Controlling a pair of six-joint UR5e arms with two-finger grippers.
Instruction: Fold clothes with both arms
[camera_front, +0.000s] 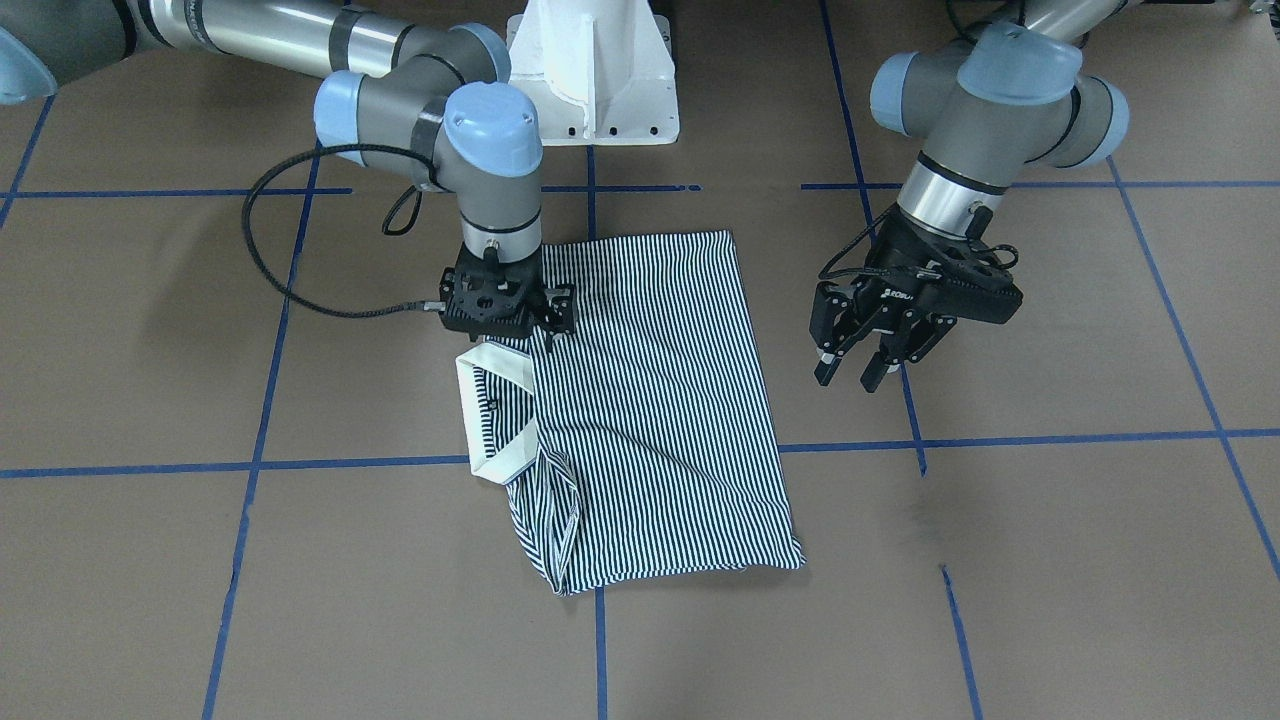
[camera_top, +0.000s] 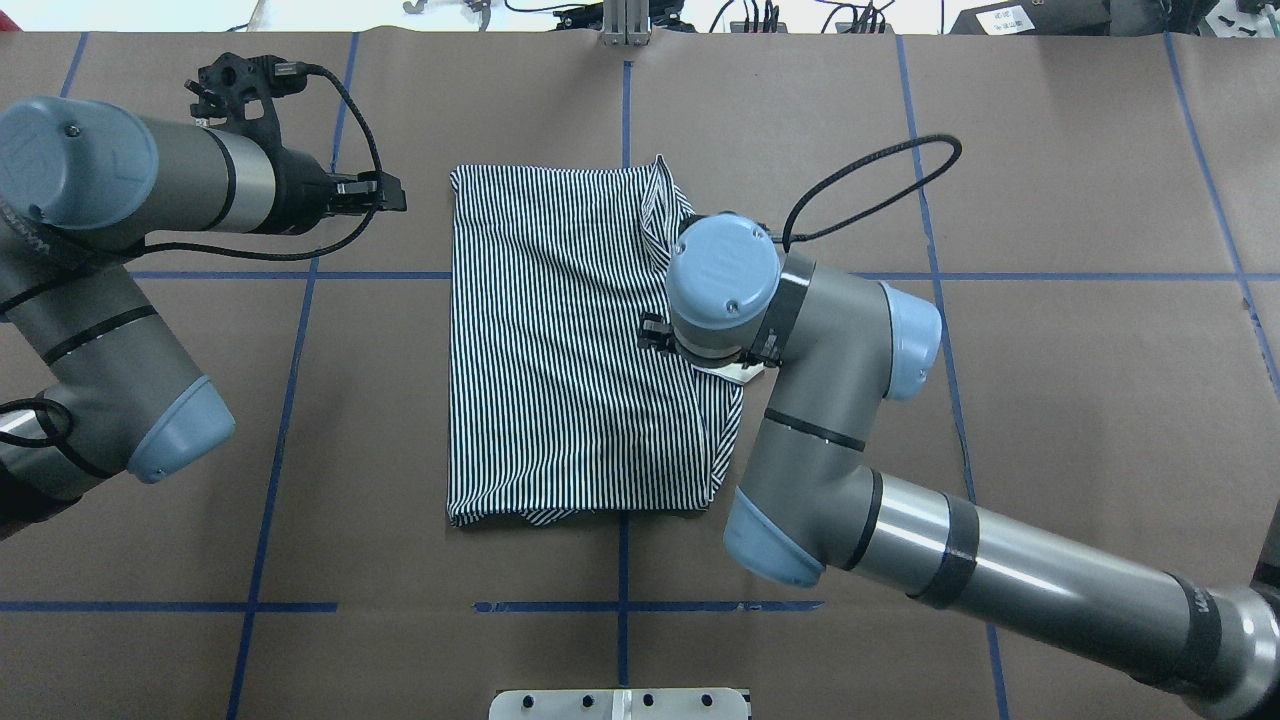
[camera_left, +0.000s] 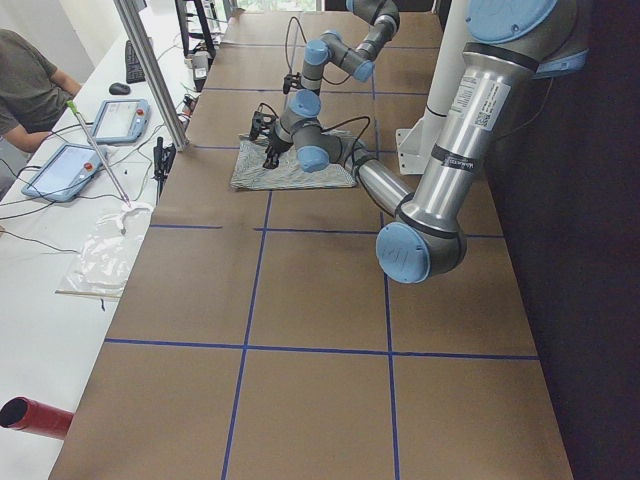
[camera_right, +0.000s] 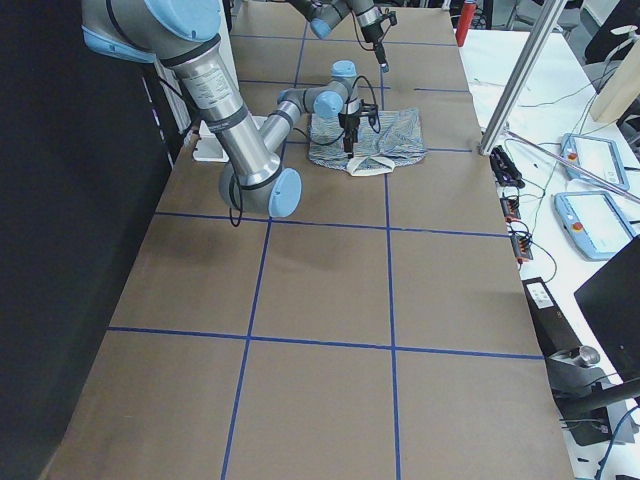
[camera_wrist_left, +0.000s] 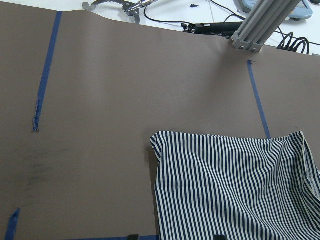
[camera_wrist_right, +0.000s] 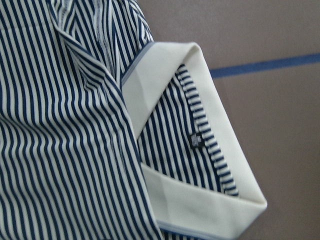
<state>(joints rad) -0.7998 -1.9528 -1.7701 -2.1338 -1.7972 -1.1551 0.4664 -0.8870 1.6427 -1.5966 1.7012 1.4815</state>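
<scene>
Striped navy-and-white short-sleeved polo shirt (camera_top: 560, 340) is being shown lying as a rough folded rectangle at the middle of the brown paper-covered table (camera_top: 1050, 400), which is being crossed by blue tape lines (camera_top: 285, 400).

At the overhead view's left, the black two-finger left gripper (camera_front: 848, 380) is being held over bare table just beside the shirt's edge, apart from the cloth. Its fingers (camera_front: 826, 365) are being held spread, with nothing between them. White lettering (camera_front: 890, 293) is being seen on its body in the front-facing view, too small to be read with certainty.

Further right, the shirt's plain cream collar (camera_wrist_right: 200, 205) is being shown standing open at the shirt's edge. A small dark label (camera_wrist_right: 195, 141) is being seen inside it, with no legible writing.

The black right gripper (camera_front: 512, 318) is being pointed straight down onto the shirt just beside that collar. Whether its fingers are being closed on the cloth cannot be told.
</scene>
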